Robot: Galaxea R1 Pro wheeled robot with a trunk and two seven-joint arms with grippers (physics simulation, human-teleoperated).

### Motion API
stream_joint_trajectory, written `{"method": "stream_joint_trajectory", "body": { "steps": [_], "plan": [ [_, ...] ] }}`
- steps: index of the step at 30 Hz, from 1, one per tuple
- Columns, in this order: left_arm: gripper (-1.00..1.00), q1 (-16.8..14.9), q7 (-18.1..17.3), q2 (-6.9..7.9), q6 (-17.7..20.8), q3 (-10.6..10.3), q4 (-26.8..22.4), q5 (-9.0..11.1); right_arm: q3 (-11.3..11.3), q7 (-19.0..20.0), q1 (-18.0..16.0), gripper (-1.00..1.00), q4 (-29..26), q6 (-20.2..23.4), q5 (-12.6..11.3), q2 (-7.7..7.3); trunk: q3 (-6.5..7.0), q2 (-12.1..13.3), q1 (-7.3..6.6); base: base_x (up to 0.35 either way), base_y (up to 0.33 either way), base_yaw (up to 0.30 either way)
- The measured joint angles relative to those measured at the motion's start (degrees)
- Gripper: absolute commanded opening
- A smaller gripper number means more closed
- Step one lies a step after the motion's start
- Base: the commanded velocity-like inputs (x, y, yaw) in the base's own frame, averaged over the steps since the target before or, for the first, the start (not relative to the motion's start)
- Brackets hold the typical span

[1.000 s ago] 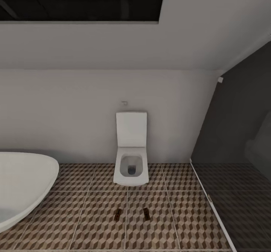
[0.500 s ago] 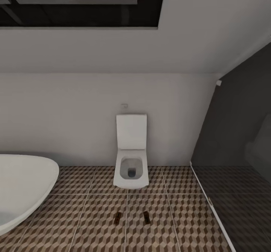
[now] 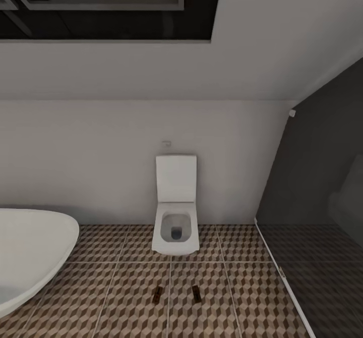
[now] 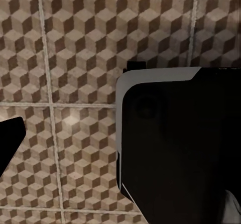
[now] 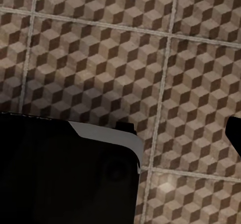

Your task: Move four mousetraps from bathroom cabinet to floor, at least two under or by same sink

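Two mousetraps lie flat on the bathroom floor [image 3: 116, 287] in front of the toilet, one [image 3: 158, 293] left of a grout line and one [image 3: 196, 293] right of it, about a hand's width apart. Both are small brown boards with dark parts. The cabinet and the sink are out of view. In the left wrist view a dark fingertip [image 4: 9, 138] pokes in over the cube-pattern tiles, and the right wrist view has a dark fingertip [image 5: 234, 133] at its edge. Nothing is seen held in either.
A square white toilet [image 3: 175, 227] stands against the white back wall, lid up. An oval white bathtub [image 3: 30, 247] juts in at the left. Darker shower tiles [image 3: 322, 277] lie behind a glass edge on the right. My black, white-edged body [image 4: 175, 148] blocks part of both wrist views.
The whole head picture has slid down a little, so the camera has tilted up. The two mousetraps, the toilet and the bathtub keep their places relative to each other.
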Motion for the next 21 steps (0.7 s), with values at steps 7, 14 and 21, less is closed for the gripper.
{"method": "stream_joint_trajectory", "body": {
  "steps": [7, 14, 21],
  "plan": [
    [1.00, 0.00, -0.10, -0.51, 0.03, -0.03, 0.14, 0.00, 0.06, 0.11, 0.00, 1.00, 0.26, 0.13, 0.13, 0.04, 0.02, 0.00, 0.00, 0.000, 0.000, 0.000],
    [1.00, 0.00, 0.18, -0.04, 0.10, 0.08, 0.20, 0.19, -0.17, 0.01, -0.01, 1.00, 0.31, 0.20, -0.13, -0.59, 0.02, 0.00, 0.00, 0.000, 0.000, 0.000],
    [1.00, 0.00, 0.28, 3.22, 0.11, 0.25, 0.22, 1.65, -1.66, 0.51, -0.01, 1.00, 0.38, 0.30, -2.99, -4.23, 0.02, 0.00, 0.00, 0.000, 0.000, 0.000]
  ]
}}
